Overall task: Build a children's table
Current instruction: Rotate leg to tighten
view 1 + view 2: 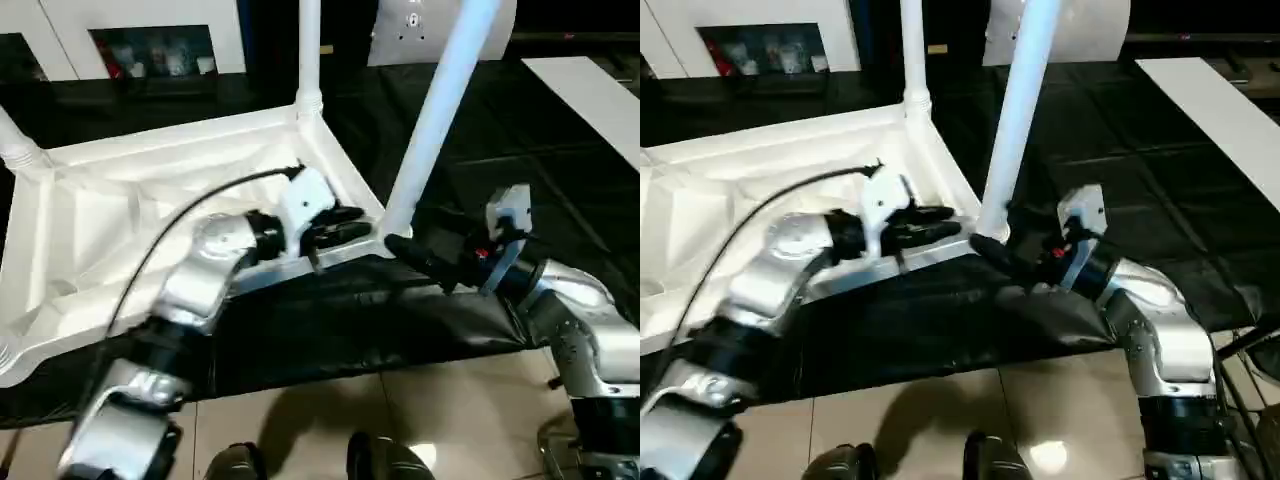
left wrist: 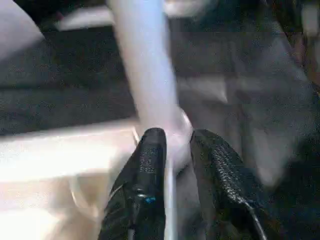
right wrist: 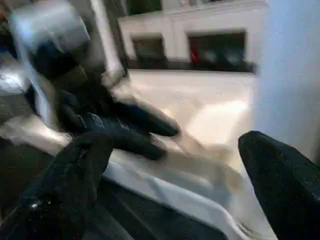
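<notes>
- Table top (image 1: 150, 190) lies upside down on black sheet (image 1: 330, 330), ribbed underside up.
- Far corner: leg (image 1: 309, 45) upright in its socket.
- Near corner: second leg (image 1: 440, 105) in socket, leaning away from the top.
- Third leg stub (image 1: 18, 148) at the top's far left corner.
- Left gripper (image 1: 338, 228) over the top's near rim, just beside leaning leg's base; fingers (image 2: 150, 160) slightly apart, gripping nothing.
- Right gripper (image 1: 405, 248) at same corner, on the leg's other side; fingers (image 3: 280, 175) wide apart, off the leg.
</notes>
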